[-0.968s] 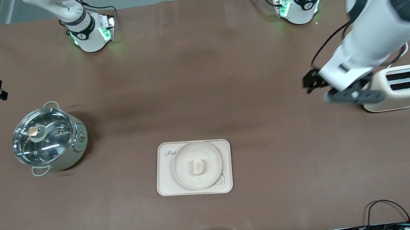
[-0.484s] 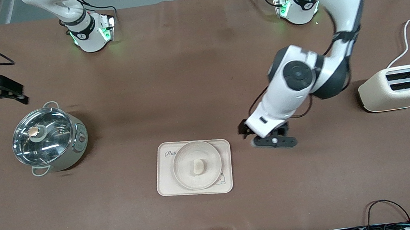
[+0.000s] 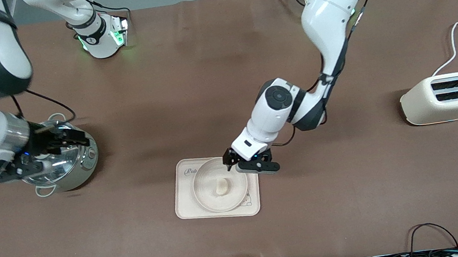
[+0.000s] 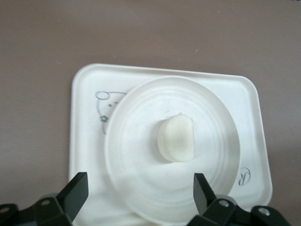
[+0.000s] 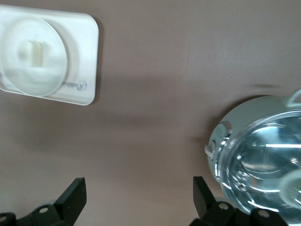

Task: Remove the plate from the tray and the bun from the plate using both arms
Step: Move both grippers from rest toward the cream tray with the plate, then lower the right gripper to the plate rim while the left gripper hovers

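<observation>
Bun [image 3: 221, 186] on plate [image 3: 206, 194] | left gripper [image 3: 245, 164] over plate rim, jaws apart | right gripper [image 3: 59, 151] over pot [image 3: 80, 166], jaws apart

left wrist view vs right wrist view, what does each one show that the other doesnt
Only the left wrist view shows the rabbit drawing on the tray and the open left end effector over the plate's rim. Only the right wrist view shows the steel pot with its glass lid, under the open right end effector. Both show the tray, the plate on it, and the bun on the plate.
</observation>
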`<state>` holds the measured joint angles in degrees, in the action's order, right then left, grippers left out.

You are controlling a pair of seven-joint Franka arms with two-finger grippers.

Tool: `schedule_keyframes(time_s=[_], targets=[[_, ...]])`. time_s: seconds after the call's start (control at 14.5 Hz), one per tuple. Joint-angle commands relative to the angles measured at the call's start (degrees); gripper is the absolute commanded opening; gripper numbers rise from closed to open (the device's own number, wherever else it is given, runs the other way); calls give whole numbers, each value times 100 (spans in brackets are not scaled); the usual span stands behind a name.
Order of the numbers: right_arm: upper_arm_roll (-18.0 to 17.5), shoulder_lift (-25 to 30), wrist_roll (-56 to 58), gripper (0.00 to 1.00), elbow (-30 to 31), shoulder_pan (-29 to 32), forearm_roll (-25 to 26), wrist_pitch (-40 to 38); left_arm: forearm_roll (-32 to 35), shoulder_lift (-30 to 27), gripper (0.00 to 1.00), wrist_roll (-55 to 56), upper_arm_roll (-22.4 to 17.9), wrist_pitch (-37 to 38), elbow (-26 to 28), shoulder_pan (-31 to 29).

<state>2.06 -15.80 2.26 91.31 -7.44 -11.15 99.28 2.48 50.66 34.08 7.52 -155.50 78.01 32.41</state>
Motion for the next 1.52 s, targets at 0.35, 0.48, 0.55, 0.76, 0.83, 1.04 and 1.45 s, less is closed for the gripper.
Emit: schedule_keyframes(time_s=[0.35, 0.48, 0.55, 0.76, 0.83, 1.04, 1.45], targets=[[40, -582, -1735, 100, -183, -890, 393, 785, 7, 8, 97, 486, -743, 623, -577, 513], [40, -643, -2053, 100, -166, -970, 430, 812, 16, -362, 97, 259, -778, 1213, -559, 172], [32, -730, -2211, 100, -183, -1031, 377, 847, 16, -633, 97, 66, -761, 1546, -507, -22], [23, -1256, -2581, 100, -209, -1224, 176, 1898, 7, -1056, 97, -470, -743, 2399, -480, -479], [23, -1493, -2590, 100, -218, -1312, -17, 2302, -2, -1180, 97, -585, -743, 2602, -428, -620], [14, -2083, -2599, 100, -280, -1515, -370, 3629, -2, -1487, 97, -727, -734, 2832, -121, -902], [5, -3199, -2599, 99, -929, -1901, -370, 4941, -11, -1541, 98, -806, -734, 2859, 29, -964]])
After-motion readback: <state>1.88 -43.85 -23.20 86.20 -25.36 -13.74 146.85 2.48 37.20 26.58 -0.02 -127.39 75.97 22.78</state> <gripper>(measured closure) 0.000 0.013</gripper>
